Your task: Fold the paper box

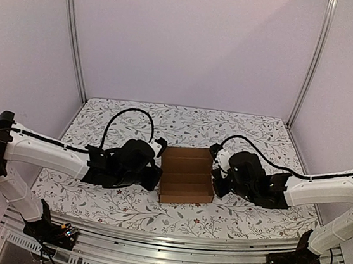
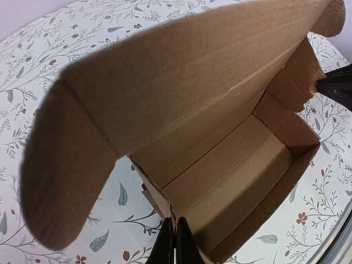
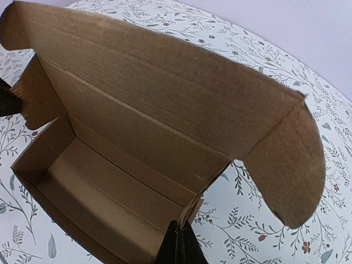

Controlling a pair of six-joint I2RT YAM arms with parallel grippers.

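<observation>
I see the floral table [image 1: 259, 135] with the paper box [image 1: 186, 174] at its middle, tray formed and lid raised on the far side. My left gripper [image 2: 175, 245] and right gripper [image 3: 179, 246] meet its left and right walls, jaws pinched together.

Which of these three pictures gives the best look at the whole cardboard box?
The top external view: the paper box shows whole there, lid open, its outline uncut. The left wrist view shows its lid, one rounded flap and the inside close up, but cropped. The right wrist view shows the same from the opposite side.
</observation>
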